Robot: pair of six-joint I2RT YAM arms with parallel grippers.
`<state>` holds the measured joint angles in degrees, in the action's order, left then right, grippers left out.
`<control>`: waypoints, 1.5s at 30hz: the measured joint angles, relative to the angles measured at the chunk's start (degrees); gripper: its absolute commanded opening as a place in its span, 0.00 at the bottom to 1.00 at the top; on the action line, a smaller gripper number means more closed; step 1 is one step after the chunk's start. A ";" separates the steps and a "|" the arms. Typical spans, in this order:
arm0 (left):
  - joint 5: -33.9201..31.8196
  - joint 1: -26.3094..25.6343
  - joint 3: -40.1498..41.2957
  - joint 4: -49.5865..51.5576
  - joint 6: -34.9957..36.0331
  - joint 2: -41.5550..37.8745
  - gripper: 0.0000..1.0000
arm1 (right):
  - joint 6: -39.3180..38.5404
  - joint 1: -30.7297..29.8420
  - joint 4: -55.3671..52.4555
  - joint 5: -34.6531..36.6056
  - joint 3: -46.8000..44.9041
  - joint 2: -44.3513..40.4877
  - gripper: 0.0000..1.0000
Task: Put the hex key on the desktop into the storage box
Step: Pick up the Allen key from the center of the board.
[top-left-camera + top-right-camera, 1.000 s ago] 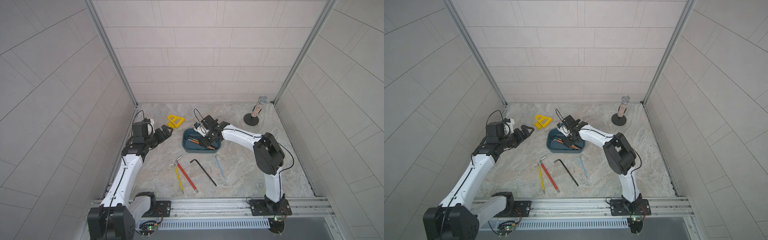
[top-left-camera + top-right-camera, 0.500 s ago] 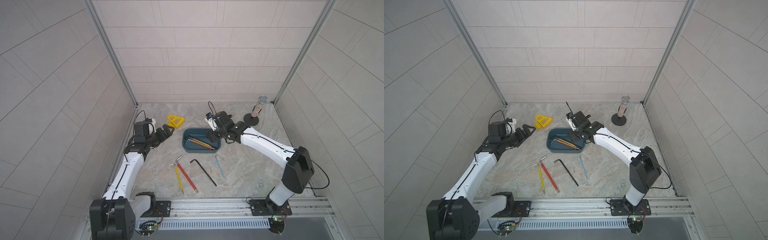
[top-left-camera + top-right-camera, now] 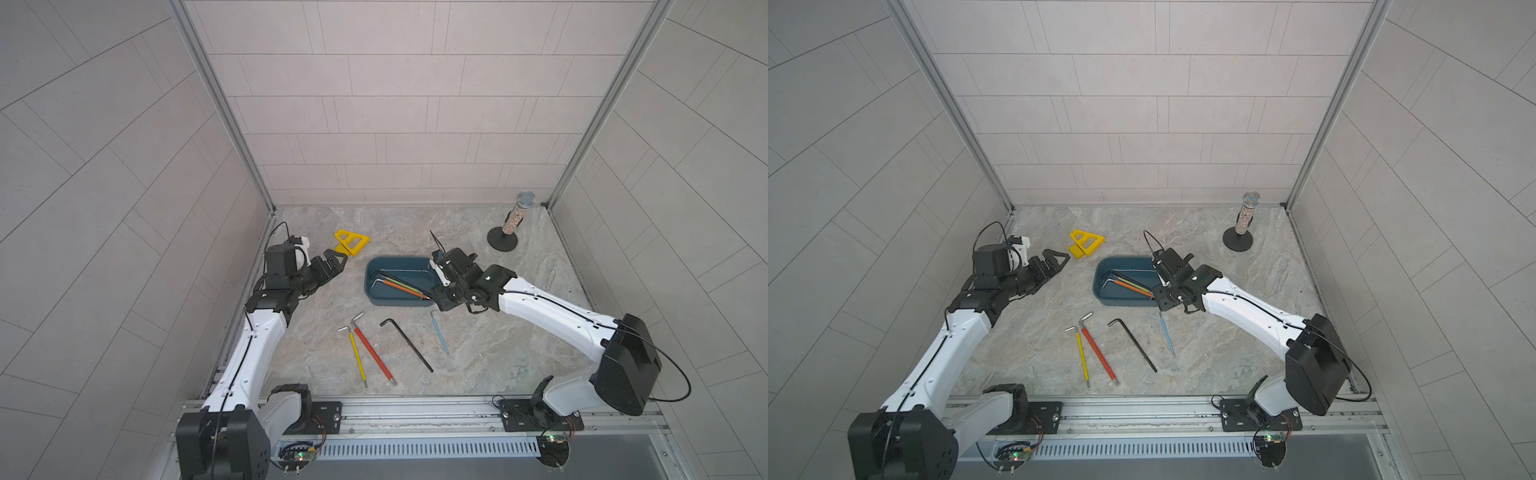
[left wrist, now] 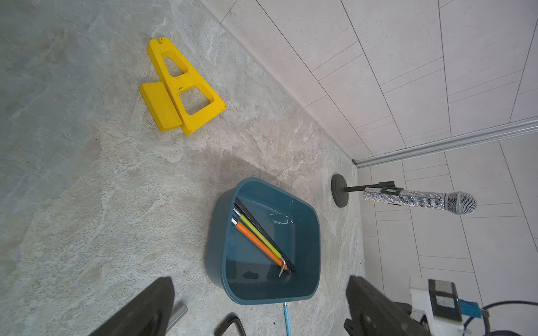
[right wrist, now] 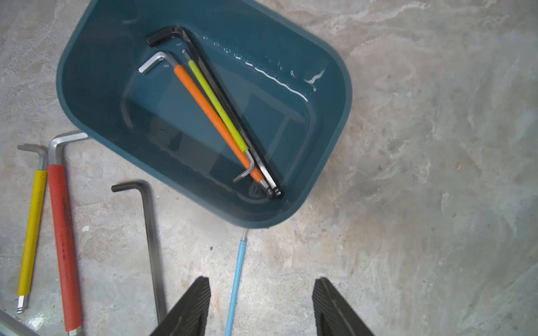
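- Hex keys, L-shaped metal, 4 on marbled beige-grey desktop (image 5: 422,189), lower left: yellow-sleeved key (image 5: 32,232), red-sleeved key (image 5: 65,247), bare black key (image 5: 151,232), thin blue key (image 5: 237,276).
- 3 more inside dark teal plastic storage box (image 5: 332,131), upper centre: orange key (image 5: 217,122), lime-green key (image 5: 219,106), black key (image 5: 163,36).
- Right gripper (image 5: 262,280): jaws apart, empty, above desktop just beside thin blue key.
- Left gripper (image 4: 260,279): jaws wide, empty.

In the right wrist view the thin light-blue-sleeved hex key (image 5: 237,276) and the smeared plain black steel hex key (image 5: 151,241) are cut off at the view's edge beside the right claw's (image 5: 262,279) cropped fingers (image 5: 189,311). The red-sleeved key's (image 5: 64,247) bare tip hides behind the dark teal plastic tub (image 5: 61,87).
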<state>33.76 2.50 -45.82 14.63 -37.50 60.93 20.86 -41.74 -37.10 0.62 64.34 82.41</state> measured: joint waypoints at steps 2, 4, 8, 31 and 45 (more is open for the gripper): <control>0.02 0.00 0.00 0.20 0.00 0.00 1.00 | 1.73 -2.01 -0.04 1.22 -2.08 -1.05 0.59; 0.07 0.00 0.00 0.24 -0.02 -0.02 1.00 | 3.23 -3.72 0.02 1.95 -4.31 -1.57 0.57; 0.35 0.00 0.00 0.22 -0.20 -0.37 1.00 | 6.08 -6.12 1.16 2.27 -9.49 -1.81 0.54; 1.16 0.00 0.87 -0.31 -1.03 -1.42 1.00 | 13.09 -10.47 12.52 3.56 -15.45 9.92 0.39; 1.18 0.00 0.96 -0.83 -1.51 -1.40 1.00 | 14.47 -10.49 18.64 3.28 -17.59 9.55 0.15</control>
<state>34.94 2.50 -44.86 13.80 -39.00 59.53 35.33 -52.23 -18.46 3.90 46.74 91.96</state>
